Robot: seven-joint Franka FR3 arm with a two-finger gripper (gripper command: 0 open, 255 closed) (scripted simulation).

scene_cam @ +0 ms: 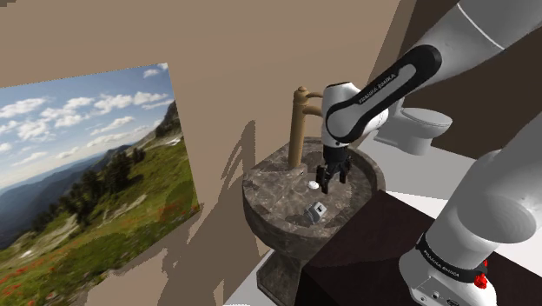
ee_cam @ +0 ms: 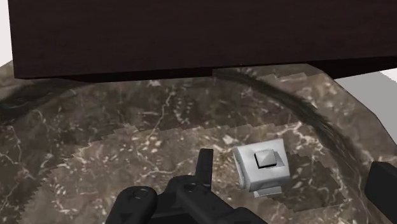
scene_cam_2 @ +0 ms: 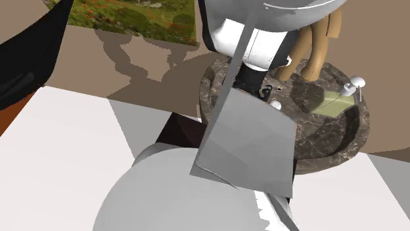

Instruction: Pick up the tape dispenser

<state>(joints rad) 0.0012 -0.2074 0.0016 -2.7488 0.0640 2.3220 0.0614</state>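
Fingers (ee_cam: 203, 167) nearest lens, spread wide, holding nothing. Dispenser (ee_cam: 262, 168), small pale block, lies on floor of dark marbled sink (scene_cam: 259, 186), between finger lines, nearer one, untouched. I'd shift gripper (scene_cam: 333, 182) to centre block, descend straight, watch sloped basin wall, close on flat sides. Tap (scene_cam: 299, 126) behind, apart.

Veined dark stone basin (scene_cam: 261, 196), tan faucet (scene_cam: 298, 130) at rim; toilet (scene_cam: 421, 129) behind (white).

Stone basin (scene_cam: 261, 187) is shared by all views: seen mid-range from beside the stand (scene_cam: 365, 269), facing upper left; steeply from above, past the arm (scene_cam_2: 177, 197); closely from the wrist.
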